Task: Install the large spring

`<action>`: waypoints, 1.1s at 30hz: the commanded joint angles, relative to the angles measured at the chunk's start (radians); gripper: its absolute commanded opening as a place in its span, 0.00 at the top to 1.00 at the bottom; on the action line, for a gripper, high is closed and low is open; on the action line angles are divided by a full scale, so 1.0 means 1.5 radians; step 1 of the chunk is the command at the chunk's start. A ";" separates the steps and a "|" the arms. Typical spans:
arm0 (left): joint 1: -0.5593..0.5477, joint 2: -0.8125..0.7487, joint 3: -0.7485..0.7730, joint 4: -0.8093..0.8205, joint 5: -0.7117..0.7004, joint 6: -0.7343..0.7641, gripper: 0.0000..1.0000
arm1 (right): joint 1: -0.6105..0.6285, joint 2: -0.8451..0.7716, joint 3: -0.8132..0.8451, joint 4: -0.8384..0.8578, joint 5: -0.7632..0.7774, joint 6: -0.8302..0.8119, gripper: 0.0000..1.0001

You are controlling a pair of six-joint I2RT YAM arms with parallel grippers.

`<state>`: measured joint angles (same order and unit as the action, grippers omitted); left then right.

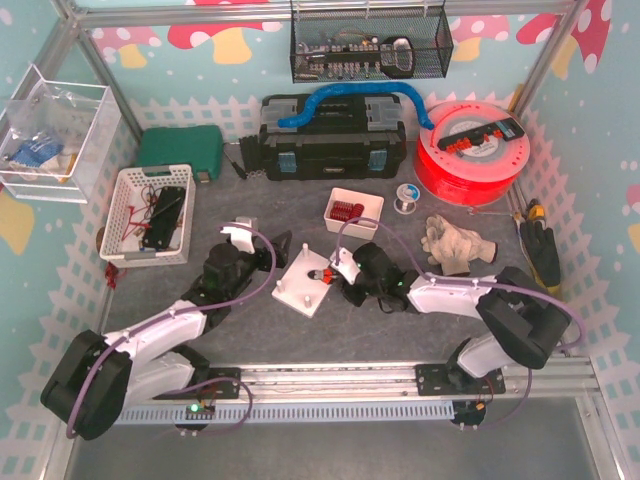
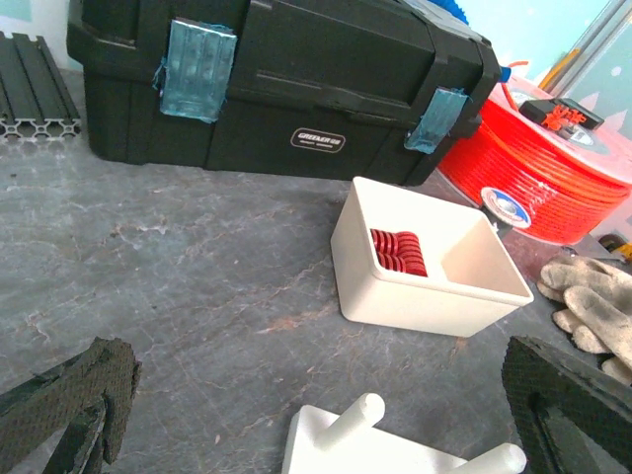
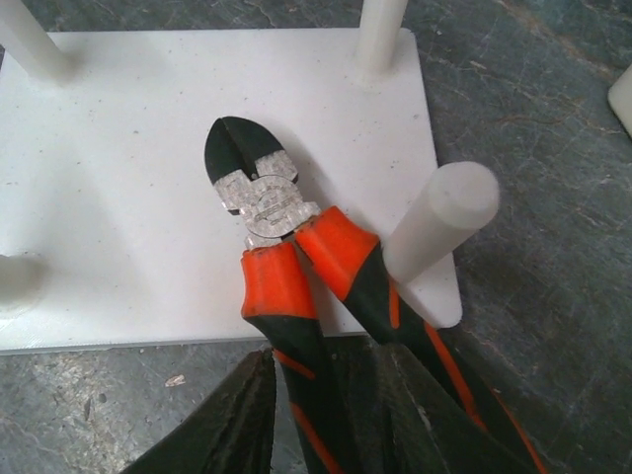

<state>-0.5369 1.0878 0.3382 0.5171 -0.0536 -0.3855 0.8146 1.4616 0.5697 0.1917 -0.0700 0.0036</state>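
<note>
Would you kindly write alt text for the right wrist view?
The right gripper is part open around orange-and-black-handled cutting pliers, their closed tip over a white square plate with white pegs, on a grey table.

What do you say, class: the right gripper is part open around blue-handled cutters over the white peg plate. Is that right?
No. The right gripper is part open around orange-handled cutters, not blue-handled ones, over the white peg plate. The right wrist view shows the orange and black grips.
</note>
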 commanded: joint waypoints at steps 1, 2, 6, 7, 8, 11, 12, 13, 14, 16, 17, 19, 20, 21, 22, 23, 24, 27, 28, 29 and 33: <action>0.003 -0.009 -0.005 0.005 -0.009 0.002 0.01 | 0.010 0.016 0.012 0.014 -0.006 -0.001 0.68; 0.003 -0.009 -0.005 0.005 -0.009 0.001 0.01 | 0.011 0.019 0.012 0.016 -0.008 0.002 0.68; 0.002 -0.010 -0.006 0.008 -0.006 0.004 0.01 | 0.018 0.037 0.010 0.023 -0.015 0.010 0.69; 0.002 -0.011 -0.008 0.011 -0.003 0.004 0.01 | 0.020 0.043 0.011 0.024 -0.013 0.012 0.69; 0.003 -0.011 -0.010 0.017 0.000 0.004 0.01 | 0.023 0.048 0.011 0.025 -0.010 0.013 0.69; 0.002 -0.008 -0.011 0.021 0.007 0.003 0.01 | 0.028 0.063 0.011 0.030 0.002 0.011 0.68; 0.002 -0.004 -0.010 0.021 0.008 0.002 0.01 | 0.029 0.067 0.012 0.032 0.005 0.007 0.68; 0.003 0.000 -0.008 0.019 0.010 0.001 0.01 | 0.031 0.072 0.014 0.030 0.009 0.004 0.68; 0.002 0.003 -0.006 0.019 0.012 0.001 0.01 | 0.032 0.076 0.016 0.029 0.014 0.001 0.68; 0.002 0.006 -0.004 0.019 0.015 0.001 0.01 | 0.033 0.084 0.019 0.031 0.021 -0.006 0.68; 0.002 0.007 -0.004 0.019 0.016 0.001 0.01 | 0.034 0.086 0.018 0.033 0.021 -0.011 0.68; 0.002 0.007 -0.004 0.020 0.018 0.000 0.01 | 0.035 0.086 0.014 0.042 0.015 -0.023 0.71; 0.002 0.006 -0.005 0.020 0.017 0.000 0.01 | 0.035 0.082 0.010 0.048 0.012 -0.030 0.73; 0.002 0.006 -0.005 0.019 0.017 0.001 0.01 | 0.036 0.077 0.006 0.053 0.008 -0.035 0.76; 0.003 0.006 -0.005 0.020 0.018 0.001 0.01 | 0.036 0.069 0.000 0.062 0.004 -0.042 0.79; 0.002 0.006 -0.005 0.021 0.017 0.001 0.01 | 0.036 0.059 -0.004 0.069 0.001 -0.048 0.82; 0.002 0.007 -0.005 0.020 0.018 0.000 0.01 | 0.037 0.049 -0.008 0.073 -0.001 -0.051 0.84; 0.003 0.009 -0.004 0.021 0.018 0.001 0.01 | 0.037 0.014 -0.011 0.071 0.003 -0.060 0.91; 0.002 0.010 -0.004 0.022 0.018 0.001 0.01 | 0.037 0.003 -0.011 0.068 0.005 -0.062 0.93; 0.002 0.010 -0.003 0.021 0.018 0.001 0.01 | 0.037 -0.008 -0.011 0.066 0.006 -0.062 0.95; 0.002 0.009 -0.004 0.021 0.018 0.002 0.01 | 0.037 -0.069 -0.019 0.068 -0.004 -0.059 1.00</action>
<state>-0.5369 1.0973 0.3313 0.5224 -0.0402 -0.3855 0.8604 1.4490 0.5514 0.2497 -0.0620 -0.0708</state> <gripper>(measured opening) 0.993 0.162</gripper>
